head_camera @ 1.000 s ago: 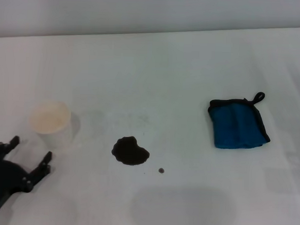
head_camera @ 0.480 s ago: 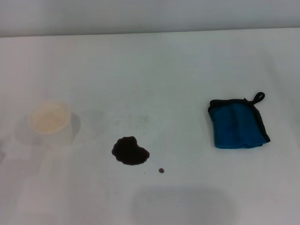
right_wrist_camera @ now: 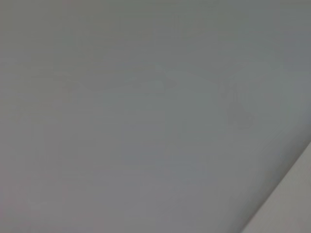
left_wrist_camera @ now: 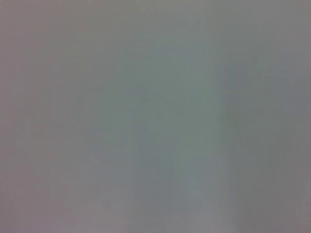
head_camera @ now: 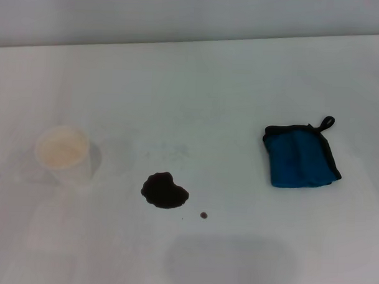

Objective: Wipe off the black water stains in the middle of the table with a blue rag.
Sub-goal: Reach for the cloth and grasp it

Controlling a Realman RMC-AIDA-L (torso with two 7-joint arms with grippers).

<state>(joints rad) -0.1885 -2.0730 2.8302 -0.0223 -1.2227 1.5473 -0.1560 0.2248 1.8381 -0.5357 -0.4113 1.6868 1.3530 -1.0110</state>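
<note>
Nothing of the wiping has been done, as far as the pictures show. The black water stains (head_camera: 165, 190) lie intact in the middle of the counter (head_camera: 197, 86): 1 irregular dark blotch, plus 1 tiny dot (head_camera: 204, 215) just beside it on the near right. The blue rag (head_camera: 300, 156) lies folded and flat well apart from them on the robot's right, its black loop (head_camera: 326, 123) pointing toward the far edge, untouched by anything. A pale translucent cup (head_camera: 64, 153) stands upright on the left, near the blotch but not touching it.

Neither tool appears in the head view, and both wrist views show only a plain grey blur with no fingers in sight (so whether either tool is open or closed, I cannot tell). Neither arm is near the rag.

By my judgement the whole task is left: reach for the rag, most likely with the right arm since the rag lies on that side, take hold of it, carry it to the blotch, and rub over both the blotch and the dot.
</note>
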